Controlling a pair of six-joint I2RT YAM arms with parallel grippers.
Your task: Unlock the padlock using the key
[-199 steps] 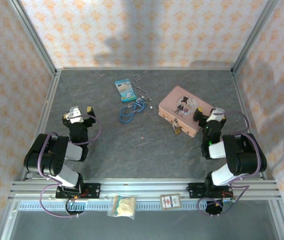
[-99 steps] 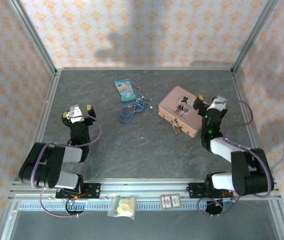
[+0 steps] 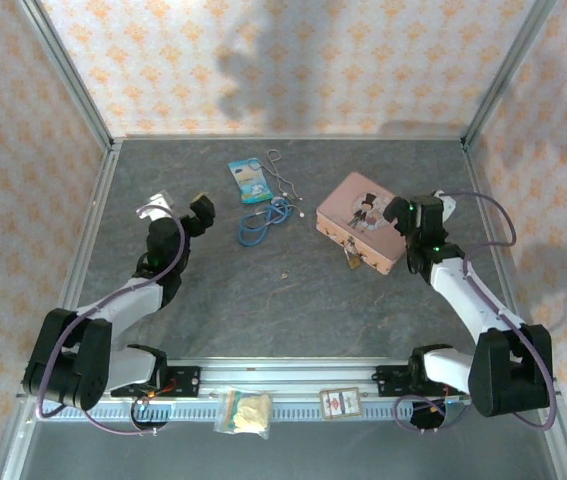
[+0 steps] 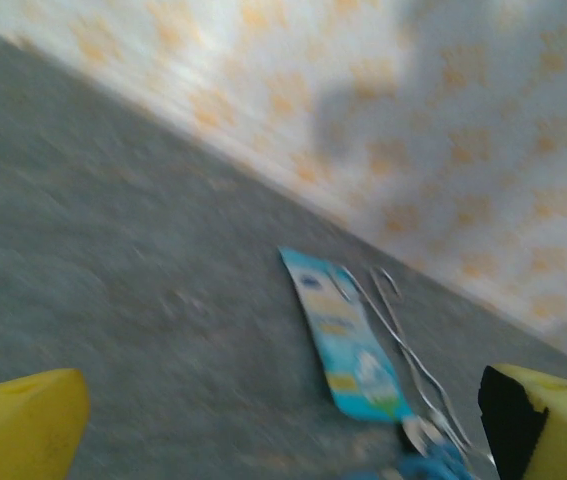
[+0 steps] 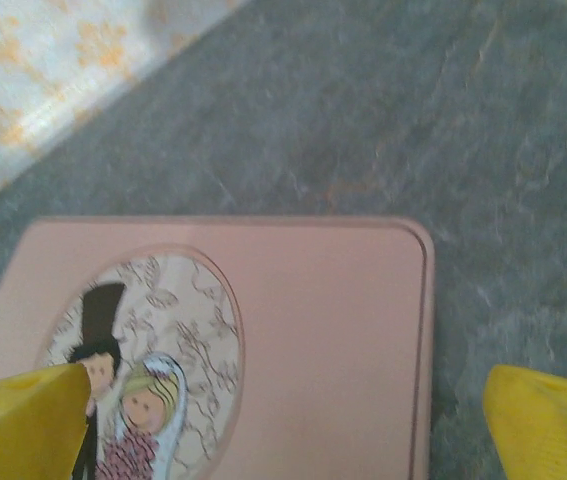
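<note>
The tiny brass padlock (image 3: 351,259) hangs at the front edge of the pink tin (image 3: 361,222), its shackle through the latch. A small silver piece that may be the key (image 4: 419,436) lies by a blue cord (image 3: 259,224); blur keeps me from being sure. My left gripper (image 3: 176,208) is open above the mat, left of the cord, and its yellow fingers (image 4: 19,420) stand wide apart with nothing between them. My right gripper (image 3: 419,205) is open over the right end of the pink tin (image 5: 333,340), yellow fingers (image 5: 553,425) spread.
A blue snack packet (image 3: 249,181) and a silver scissor-like clamp lie behind the cord; both also appear as the packet (image 4: 348,340) and clamp (image 4: 403,335) ahead of my left gripper. Patterned walls close three sides. A bag (image 3: 245,411) and a card (image 3: 341,402) sit on the front rail.
Both arms have stretched forward from their folded pose. The left gripper moved up and right toward the cord; the right gripper moved up over the tin's right end.
</note>
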